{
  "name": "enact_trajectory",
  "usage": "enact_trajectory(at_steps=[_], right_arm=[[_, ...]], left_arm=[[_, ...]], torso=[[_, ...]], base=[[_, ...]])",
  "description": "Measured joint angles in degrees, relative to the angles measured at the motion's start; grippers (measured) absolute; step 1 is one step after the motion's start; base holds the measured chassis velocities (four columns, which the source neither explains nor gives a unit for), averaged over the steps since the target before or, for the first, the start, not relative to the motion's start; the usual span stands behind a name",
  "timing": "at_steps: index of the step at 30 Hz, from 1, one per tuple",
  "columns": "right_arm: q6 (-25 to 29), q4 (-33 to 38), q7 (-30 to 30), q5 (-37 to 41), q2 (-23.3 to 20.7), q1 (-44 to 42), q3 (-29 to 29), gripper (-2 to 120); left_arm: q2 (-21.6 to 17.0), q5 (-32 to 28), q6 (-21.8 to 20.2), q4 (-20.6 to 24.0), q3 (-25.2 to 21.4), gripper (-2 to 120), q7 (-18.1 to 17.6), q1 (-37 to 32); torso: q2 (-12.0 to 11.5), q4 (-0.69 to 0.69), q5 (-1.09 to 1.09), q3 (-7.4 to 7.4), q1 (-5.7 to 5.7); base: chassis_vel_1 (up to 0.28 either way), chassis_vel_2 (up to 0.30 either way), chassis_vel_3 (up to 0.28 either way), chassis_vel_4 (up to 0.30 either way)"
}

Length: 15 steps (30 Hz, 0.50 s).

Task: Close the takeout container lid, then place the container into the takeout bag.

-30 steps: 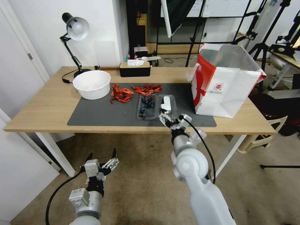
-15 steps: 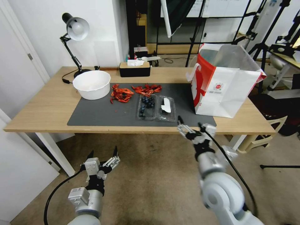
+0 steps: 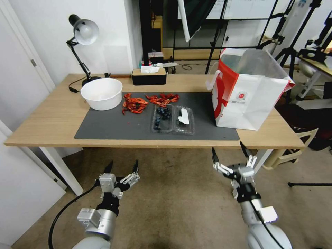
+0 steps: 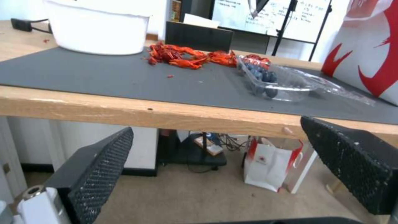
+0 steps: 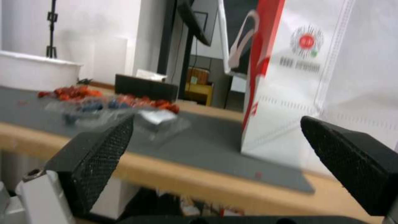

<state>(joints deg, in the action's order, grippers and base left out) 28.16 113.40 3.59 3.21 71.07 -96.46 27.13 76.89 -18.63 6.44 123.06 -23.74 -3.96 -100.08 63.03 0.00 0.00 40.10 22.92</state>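
The takeout container [image 3: 162, 118] lies open on the dark mat, its berry half beside the lid [image 3: 184, 119], which lies flat with the white sticker up. In the left wrist view the takeout container [image 4: 269, 82] is past the table edge. The takeout bag [image 3: 249, 93] stands upright and open-topped at the mat's right end, close to the lid. My right gripper [image 3: 227, 148] hangs open below the table's front edge, under the bag's corner, holding nothing. My left gripper [image 3: 123, 166] is open lower left, below the table. The right wrist view faces the takeout bag [image 5: 298, 77] and the blurred lid [image 5: 155, 116].
A large white bowl [image 3: 102, 92] stands at the mat's back left, with red crayfish [image 3: 135, 103] piled between it and the container. A black box with a wooden top [image 3: 149, 76] and a desk lamp [image 3: 83, 33] stand at the back. Tripods crowd the right.
My right gripper has drawn back from the lid, moving to the right below the table edge. The container still lies open. My left gripper rose slightly.
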Motion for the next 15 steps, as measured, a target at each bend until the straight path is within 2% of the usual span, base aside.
enact_trajectory(at_steps=[8,15], right_arm=[[0.7,-1.2,-0.8,0.8,1.0,-1.1,-0.6,100],[-1.3,-1.4,-0.9,1.1,1.2,0.1,-2.2,100]], left_arm=[[0.1,3.7,2.1,-2.1,-0.8,100,0.3,0.8],[0.1,6.5,3.3,-3.5,-1.9,100,0.2,0.9]], torso=[[0.0,0.00,-0.01,0.00,0.00],[0.0,0.00,0.00,0.00,0.00]], base=[[0.000,0.000,0.000,0.000],[0.000,0.000,0.000,0.000]])
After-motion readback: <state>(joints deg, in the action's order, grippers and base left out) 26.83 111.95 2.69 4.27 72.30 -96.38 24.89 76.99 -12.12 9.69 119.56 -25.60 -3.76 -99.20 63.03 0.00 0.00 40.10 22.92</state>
